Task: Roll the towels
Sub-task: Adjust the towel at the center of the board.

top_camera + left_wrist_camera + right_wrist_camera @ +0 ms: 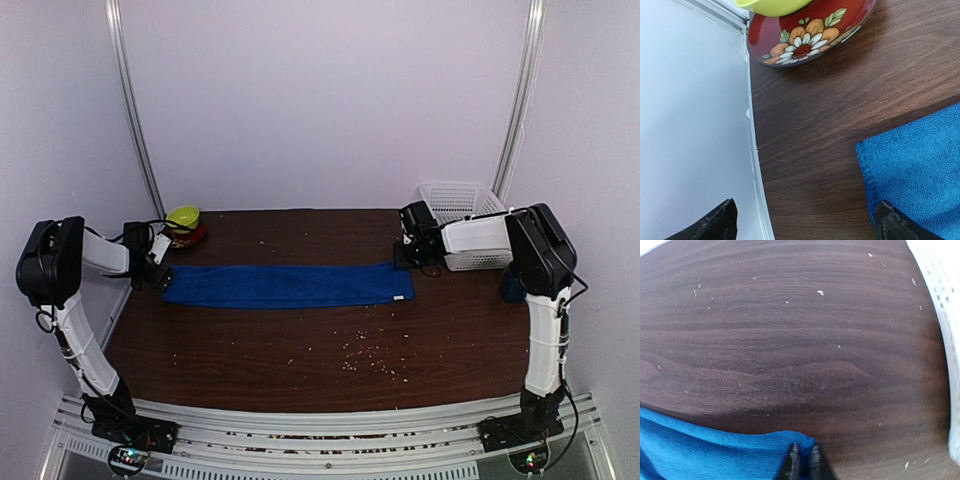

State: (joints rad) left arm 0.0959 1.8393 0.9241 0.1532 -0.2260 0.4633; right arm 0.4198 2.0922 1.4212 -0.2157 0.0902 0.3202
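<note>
Soft, limp blue towel (285, 285) wanted corner grips: left gripper (805, 222) gaped at its nine o'clock end, right gripper (803, 460) stood closed at the three o'clock corner.

1. The top view sits high above the near edge of the worktop (300, 350). It faces down and toward the far wall and takes in every edge.
2. The left wrist view hangs close over the left edge by the far-left corner, looking steeply down.
3. The right wrist view rides close by the far-right corner, also looking down.
4. All three share the blue towel (285, 285), and each wrist sees one end. The top view shares the flowered dish (188, 237) with the left wrist and the basket (465, 215) with the right.
</note>
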